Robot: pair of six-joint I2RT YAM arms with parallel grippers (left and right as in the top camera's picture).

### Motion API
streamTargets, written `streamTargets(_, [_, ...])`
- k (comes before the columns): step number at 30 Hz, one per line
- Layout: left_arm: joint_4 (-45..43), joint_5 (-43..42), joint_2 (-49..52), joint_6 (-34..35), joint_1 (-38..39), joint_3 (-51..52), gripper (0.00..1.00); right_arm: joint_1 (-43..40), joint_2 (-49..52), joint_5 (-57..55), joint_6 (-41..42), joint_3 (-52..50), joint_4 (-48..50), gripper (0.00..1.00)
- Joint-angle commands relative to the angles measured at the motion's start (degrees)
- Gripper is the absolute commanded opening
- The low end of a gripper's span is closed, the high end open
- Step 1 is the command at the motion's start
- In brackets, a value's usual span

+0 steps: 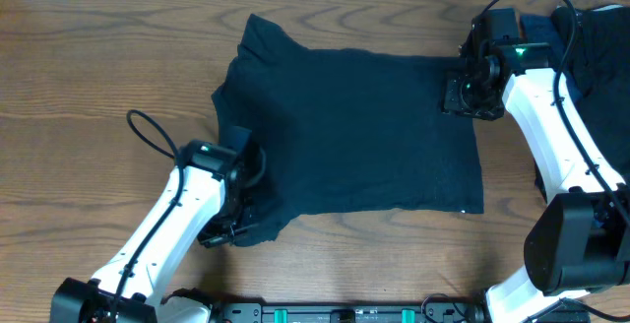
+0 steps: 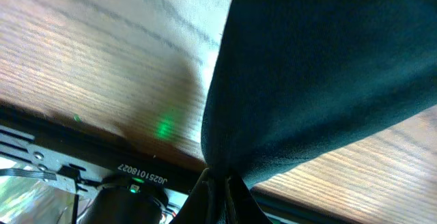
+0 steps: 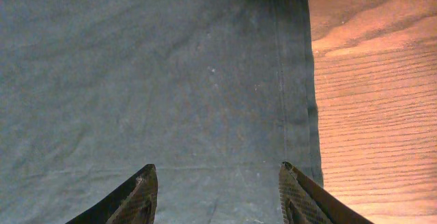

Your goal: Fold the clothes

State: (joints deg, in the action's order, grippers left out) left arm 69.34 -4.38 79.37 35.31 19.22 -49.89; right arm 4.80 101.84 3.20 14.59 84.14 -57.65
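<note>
Nearest the robot's base, the white left arm (image 1: 162,239) reaches up from the lower left corner, a thin black cable (image 1: 148,131) looping off it over the brown wood-grain tabletop (image 1: 89,57). The left hand (image 1: 228,226) sits at the near left sleeve (image 1: 258,217) of the very dark navy, soft-fabric, short-sleeved T-shirt (image 1: 364,131). In the left wrist view that left hand (image 2: 218,190) is pinched narrow on a gathered tuck of the cloth. The T-shirt (image 2: 321,67) slopes down from the pinch in a broad taut sheet to the tabletop (image 2: 102,60).

Beyond the sleeve, the T-shirt lies spread mostly flat across the middle of the tabletop. Its neck end points left and its bottom hem (image 1: 476,156) runs along the right side.

Farther back, the white right arm (image 1: 556,131) comes in from the right. The right hand (image 1: 461,95) is over the far right corner of the T-shirt, just inside the hem. In the right wrist view the right hand (image 3: 217,193) stands wide, its two black fingertips (image 3: 140,197) well apart above the T-shirt (image 3: 136,74). The stitched hem (image 3: 295,80) and the bare tabletop (image 3: 375,101) lie to the right. Whether the tips touch the cloth cannot be told.

Farthest, at the back right edge behind the right arm, lies a rumpled heap of dark navy and black fabric garments (image 1: 598,37).
</note>
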Motion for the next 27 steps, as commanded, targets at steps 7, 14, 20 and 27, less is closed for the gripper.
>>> streamTargets(7, [-2.6, -3.0, -0.5, 4.8, 4.8, 7.1, 0.06, 0.5, 0.4, 0.2, -0.5, -0.3, -0.2, 0.56])
streamTargets(14, [-1.2, -5.9, -0.5, 1.9, 5.7, 7.3, 0.79, 0.5, 0.4, 0.2, -0.5, -0.3, -0.4, 0.56])
streamTargets(20, [-2.4, -4.8, -0.6, -2.3, 5.7, 1.2, 0.79, 0.5, 0.4, 0.3, -0.5, -0.3, -1.8, 0.52])
streamTargets(27, [-12.8, -0.1, -0.6, -5.1, 5.3, -4.8, 0.09, 0.8, 0.4, 2.9, 0.2, -1.9, -5.0, 0.01])
